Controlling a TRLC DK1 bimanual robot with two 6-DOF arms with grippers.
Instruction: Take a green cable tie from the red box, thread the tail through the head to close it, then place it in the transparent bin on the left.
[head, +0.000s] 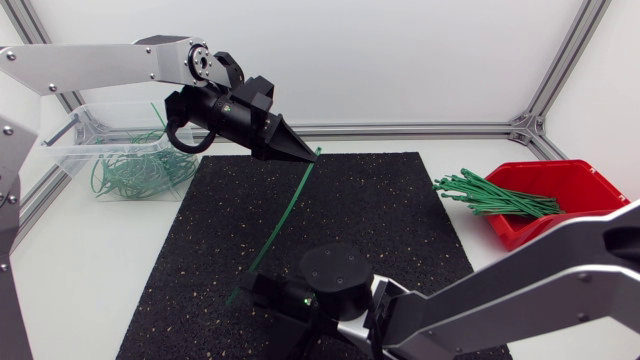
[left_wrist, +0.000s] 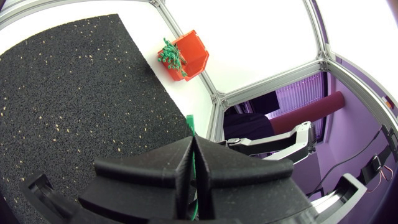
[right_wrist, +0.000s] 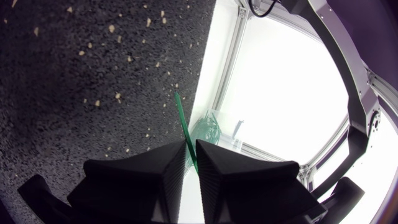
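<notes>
Cable tie (head: 287, 212), one, clamped by left gripper (head: 305, 154) and right gripper (head: 252, 288).

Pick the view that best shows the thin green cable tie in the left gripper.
Head view: the thin green plastic cable tie shows almost full length below the left gripper. Left wrist view: just a sliver. Right wrist view: a short end.

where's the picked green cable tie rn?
Head view, mid-mat: the green cable tie slants over the black mat, upper end pinched in the left gripper, lower end at the right gripper.
</notes>
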